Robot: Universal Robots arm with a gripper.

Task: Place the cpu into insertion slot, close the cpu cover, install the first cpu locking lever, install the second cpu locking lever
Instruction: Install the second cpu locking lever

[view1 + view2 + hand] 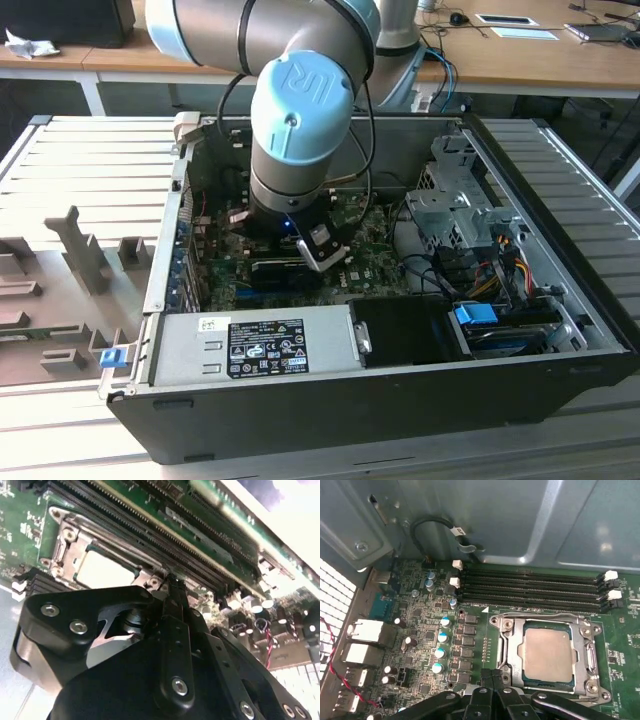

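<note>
The cpu already sits in the insertion slot under the closed cpu cover, and the gripper, jaws pinched shut on nothing, hovers at the slot's edge, so any slip could scrape nearby board parts.

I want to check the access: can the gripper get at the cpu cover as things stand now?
Probably yes. The gripper sits right beside the cpu cover, which lies closed over the cpu, with nothing between them.

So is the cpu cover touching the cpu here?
Touching: in the first wrist view the cpu cover lies closed, its frame overlapping the edges of the cpu.
</note>
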